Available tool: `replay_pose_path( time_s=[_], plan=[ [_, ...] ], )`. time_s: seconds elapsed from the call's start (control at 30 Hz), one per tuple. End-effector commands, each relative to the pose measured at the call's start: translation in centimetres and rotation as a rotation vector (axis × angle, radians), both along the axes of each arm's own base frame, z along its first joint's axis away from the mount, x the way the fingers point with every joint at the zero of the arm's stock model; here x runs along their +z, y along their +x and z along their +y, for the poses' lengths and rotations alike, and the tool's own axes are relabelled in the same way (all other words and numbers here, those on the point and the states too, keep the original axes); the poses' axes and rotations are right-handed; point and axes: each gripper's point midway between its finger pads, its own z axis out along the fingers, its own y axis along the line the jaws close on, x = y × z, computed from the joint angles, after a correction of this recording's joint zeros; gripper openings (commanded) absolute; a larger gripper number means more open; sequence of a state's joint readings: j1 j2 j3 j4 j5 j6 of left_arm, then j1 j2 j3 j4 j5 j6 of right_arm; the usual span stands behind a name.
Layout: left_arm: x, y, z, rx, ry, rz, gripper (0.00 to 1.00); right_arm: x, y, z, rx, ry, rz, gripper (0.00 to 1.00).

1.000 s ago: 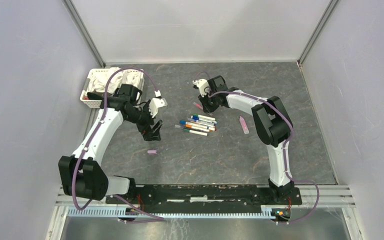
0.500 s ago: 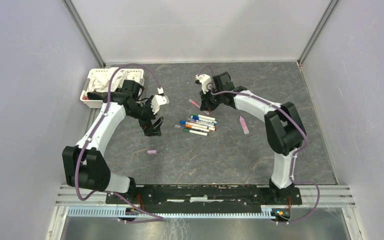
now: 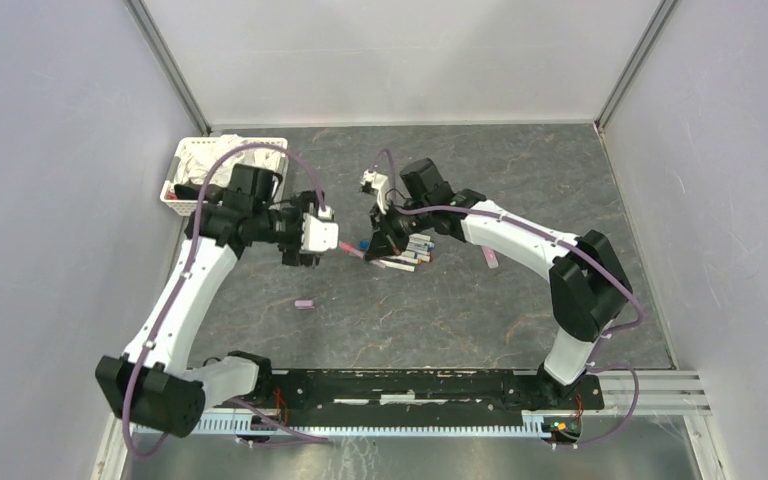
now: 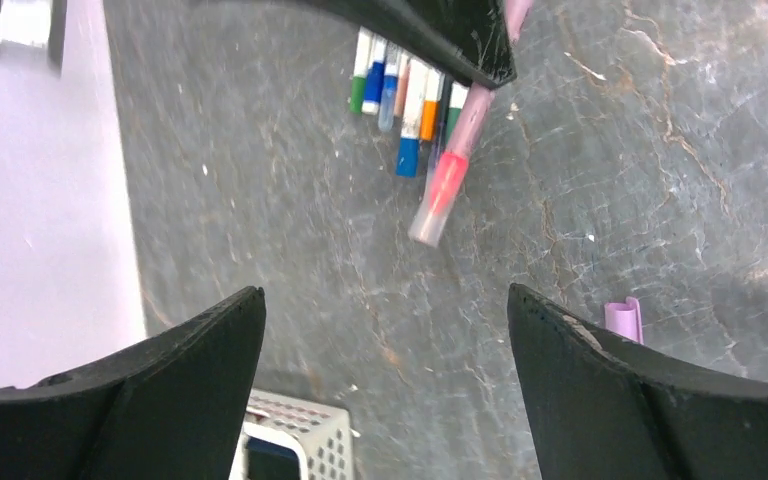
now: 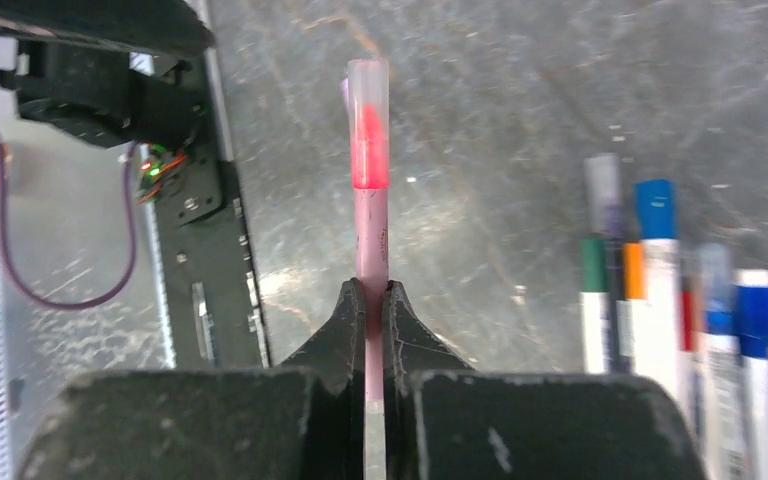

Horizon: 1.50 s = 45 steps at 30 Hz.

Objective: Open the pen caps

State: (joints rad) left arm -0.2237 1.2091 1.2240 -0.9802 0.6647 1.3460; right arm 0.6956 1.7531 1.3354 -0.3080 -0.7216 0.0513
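Right gripper [image 5: 372, 292]: jaws clamped on pink pen [image 5: 370, 235], its clear cap [image 5: 368, 95] pointing at left gripper [image 4: 385, 305]. Left gripper: jaws wide apart, touching nothing. Remaining pens [image 5: 705, 330]: mostly bunched just beside right gripper. Bare tabletop [image 4: 290, 220] lies below both.

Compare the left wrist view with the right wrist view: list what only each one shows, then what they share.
Only the left wrist view: the left pincer standing wide open with nothing between its fingers, and a corner of the white basket. Only the right wrist view: the black base rail. Both: the right pincer shut on the barrel of the capped pink pen, held above the table, and the row of pens lying on the grey table.
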Motion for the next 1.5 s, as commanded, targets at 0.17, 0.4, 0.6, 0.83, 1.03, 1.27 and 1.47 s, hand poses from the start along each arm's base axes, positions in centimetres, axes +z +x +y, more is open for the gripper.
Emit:
replay_pose_path(
  time_s=[0.17, 0.4, 0.6, 0.83, 1.03, 1.27, 1.47],
  plan=[
    [-2.1, -2.8, -1.6, -0.378, 0.168, -0.273, 0.81, 2.7, -3.8, 2.3, 0.126, 0.073, 0.1, 0.0],
    [-3.3, -3.2, -2.7, -0.41, 0.21, -0.287, 0.67, 4.0, -4.1, 3.2, 0.149, 0.114, 0.13, 0.0],
    [-4.2, -3.4, -3.6, -0.408, 0.227, -0.291, 0.39, 4.2, -4.1, 3.5, 0.15, 0.123, 0.148, 0.0],
    [-4.2, -3.1, -4.0, -0.389, 0.223, -0.307, 0.02, 3.8, -4.8, 3.8, 0.171, 0.139, 0.167, 0.33],
    [-3.6, -3.7, -4.7, -0.4, 0.192, -0.311, 0.02, 3.1, -4.9, 5.3, 0.186, 0.163, 0.219, 0.49],
    [-3.2, -3.6, -4.6, -0.355, 0.189, -0.292, 0.02, 3.1, -4.8, 5.0, 0.182, 0.163, 0.207, 0.0],
    [-5.1, -1.8, -2.3, -0.225, 0.284, -0.25, 0.02, -1.2, -5.9, 0.0, 0.109, 0.027, 0.207, 0.0]
  ],
)
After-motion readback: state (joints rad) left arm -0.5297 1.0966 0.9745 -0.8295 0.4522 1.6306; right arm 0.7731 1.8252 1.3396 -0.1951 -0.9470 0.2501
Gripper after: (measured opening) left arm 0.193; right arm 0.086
